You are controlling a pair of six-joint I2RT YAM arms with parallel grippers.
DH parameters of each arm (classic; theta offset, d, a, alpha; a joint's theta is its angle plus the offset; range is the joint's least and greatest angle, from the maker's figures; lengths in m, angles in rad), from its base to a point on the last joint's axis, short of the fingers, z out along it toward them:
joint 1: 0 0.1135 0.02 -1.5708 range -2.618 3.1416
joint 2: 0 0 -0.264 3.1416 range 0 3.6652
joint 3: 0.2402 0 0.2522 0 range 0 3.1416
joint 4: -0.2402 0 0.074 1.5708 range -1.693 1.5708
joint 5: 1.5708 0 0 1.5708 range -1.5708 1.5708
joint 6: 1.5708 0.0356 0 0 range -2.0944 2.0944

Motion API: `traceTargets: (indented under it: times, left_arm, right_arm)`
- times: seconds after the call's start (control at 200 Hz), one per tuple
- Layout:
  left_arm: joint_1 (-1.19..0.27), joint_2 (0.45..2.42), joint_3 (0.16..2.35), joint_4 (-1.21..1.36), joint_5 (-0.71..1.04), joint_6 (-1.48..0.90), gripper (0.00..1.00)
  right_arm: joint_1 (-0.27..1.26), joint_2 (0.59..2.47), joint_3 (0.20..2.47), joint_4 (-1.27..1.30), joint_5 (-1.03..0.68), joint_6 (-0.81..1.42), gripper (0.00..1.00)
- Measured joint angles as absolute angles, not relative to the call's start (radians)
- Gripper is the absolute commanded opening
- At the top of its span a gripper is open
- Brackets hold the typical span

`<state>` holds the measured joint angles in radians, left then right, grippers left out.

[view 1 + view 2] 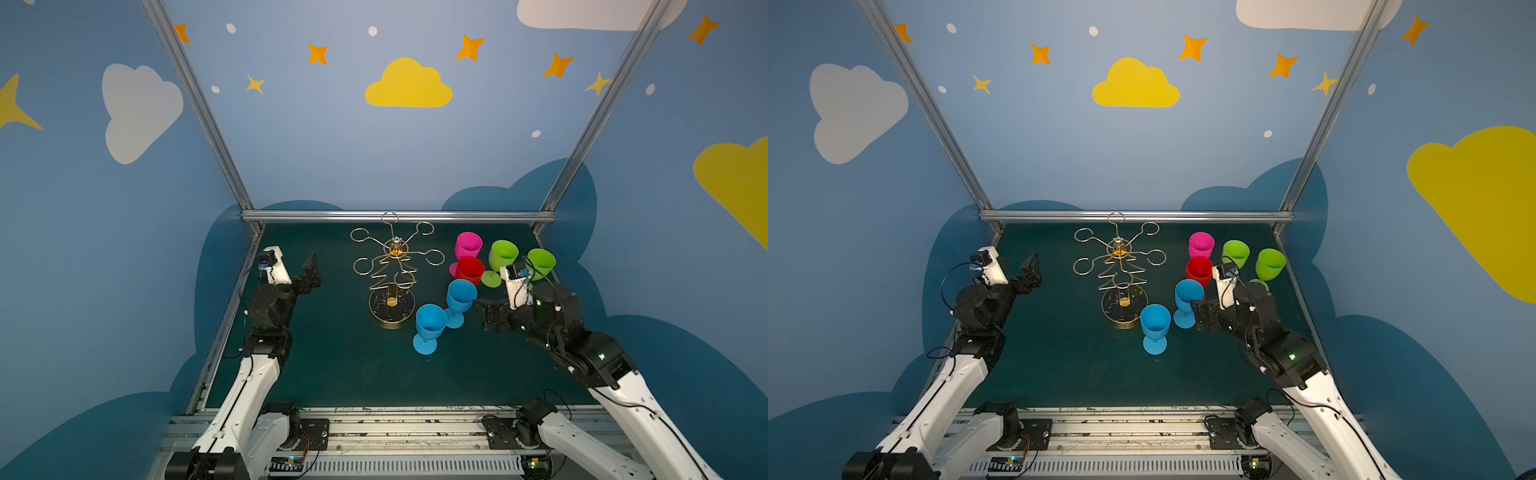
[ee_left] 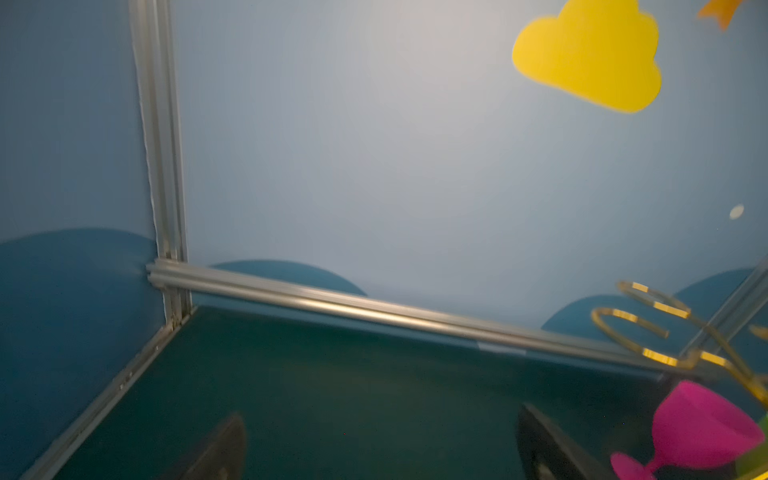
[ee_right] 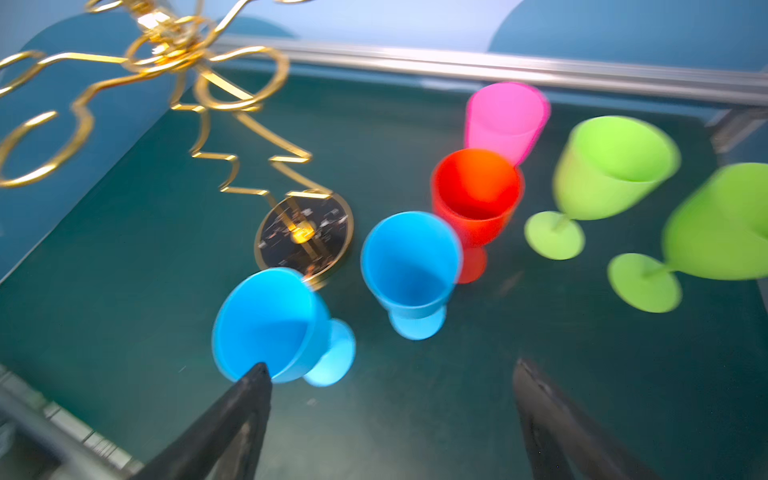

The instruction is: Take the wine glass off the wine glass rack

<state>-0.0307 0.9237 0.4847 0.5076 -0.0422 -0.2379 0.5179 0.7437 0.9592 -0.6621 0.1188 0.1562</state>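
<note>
The gold wire wine glass rack (image 1: 392, 306) on its round dark base stands around the middle of the worktop. Six plastic wine glasses stand upright on the dark green worktop (image 1: 332, 365) to its right: two blue (image 1: 430, 324) (image 1: 460, 296), red (image 1: 469, 270), pink (image 1: 468, 245), and two green (image 1: 503, 254) (image 1: 540, 262) towards the right edge. The right gripper (image 3: 390, 368) is spread wide and empty beside the blue pair. The left gripper (image 2: 380, 417), also wide apart, hangs by the left edge. The front of the worktop lies open.

I'm hovering right claw (image 3: 390, 365), jaws wide apart, over counter (image 3: 124, 291); nearest blue wine glass (image 3: 266, 324) standing beside wine glass rack (image 3: 303, 237).
</note>
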Motion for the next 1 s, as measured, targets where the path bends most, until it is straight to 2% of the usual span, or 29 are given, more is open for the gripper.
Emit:
traceTargets:
  times: [0.26,0.431,0.566,0.816,0.996]
  left_arm:
    - [-0.07,0.905,0.21,0.551,-0.102,-0.144,0.99]
    - [-0.07,0.935,0.174,0.578,-0.132,-0.106,0.99]
    - [-0.069,1.047,0.173,0.647,-0.139,-0.093,1.0]
    - [-0.056,1.172,0.194,0.709,-0.13,-0.071,1.0]
    - [-0.049,1.26,0.218,0.807,-0.127,-0.02,1.0]
  right_arm:
    - [0.387,0.728,0.678,-0.378,0.26,0.102,0.9]
    - [0.332,0.848,0.487,-0.113,0.379,0.061,0.9]
    - [0.283,0.981,0.404,0.072,0.4,0.02,0.9]
    - [0.119,1.122,0.306,0.4,0.277,0.021,0.9]
    - [0.078,1.243,0.305,0.574,0.168,0.027,0.9]
